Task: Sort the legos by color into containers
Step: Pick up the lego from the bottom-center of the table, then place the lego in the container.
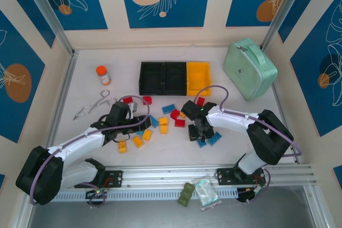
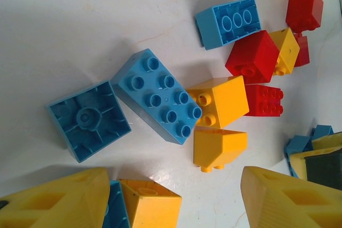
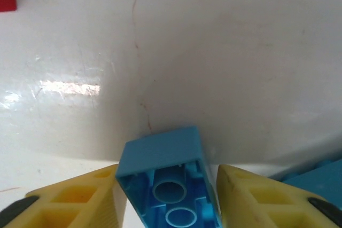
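Three joined bins [image 1: 163, 92], two black and one yellow, sit at the far middle of the worktop [image 1: 160, 156], with red, blue and orange bricks [image 1: 163, 122] scattered in front of them between the two arms. A mint-green case [image 1: 249, 69] lies to the right and an orange-capped bottle [image 1: 102, 75] to the left. The left pincer [image 1: 136, 118] hangs over the left part of the scatter, and the right pincer [image 1: 195, 134] is low over the right part.

From the left wrist, the left pincer [image 2: 173, 177] stands wide and grips nothing. Beyond its yellow fingers [image 2: 59, 201] lie a long blue block [image 2: 157, 95] studs up, orange ones and red ones.

From the right wrist, the right pincer [image 3: 168, 190] is closing around a blue brick [image 3: 163, 158], hollow underside facing the camera, with white worktop beyond.
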Tool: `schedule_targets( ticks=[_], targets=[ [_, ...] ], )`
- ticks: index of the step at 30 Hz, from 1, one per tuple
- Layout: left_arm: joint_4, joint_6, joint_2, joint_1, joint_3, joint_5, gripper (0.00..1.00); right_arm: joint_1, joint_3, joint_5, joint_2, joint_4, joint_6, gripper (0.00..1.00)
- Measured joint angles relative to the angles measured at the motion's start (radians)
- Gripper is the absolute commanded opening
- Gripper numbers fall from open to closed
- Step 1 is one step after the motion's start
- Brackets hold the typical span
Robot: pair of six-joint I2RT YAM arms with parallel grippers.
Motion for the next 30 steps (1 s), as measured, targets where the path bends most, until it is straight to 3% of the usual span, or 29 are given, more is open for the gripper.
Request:
schedule_targets(
  ticks=[4,9,18,23,30],
  targets=[
    [0.012,-0.003,0.003,-0.006,0.0,0.0,0.66,0.006,0.009,0.004,0.0,-0.001,-0.002,0.28],
    [0.014,-0.009,0.003,-0.011,0.0,0.0,0.66,-0.024,0.089,0.023,0.0,-0.024,-0.021,0.27],
    [0.013,-0.022,0.003,-0.039,0.009,0.0,0.66,-0.223,0.356,0.03,0.007,-0.016,-0.092,0.27],
    [0.018,-0.022,0.015,-0.071,0.059,0.0,0.66,-0.333,0.542,0.031,0.123,-0.009,-0.122,0.27],
    [0.031,-0.022,0.049,-0.097,0.081,-0.011,0.66,-0.412,0.762,0.046,0.357,-0.02,-0.144,0.27]
  ],
)
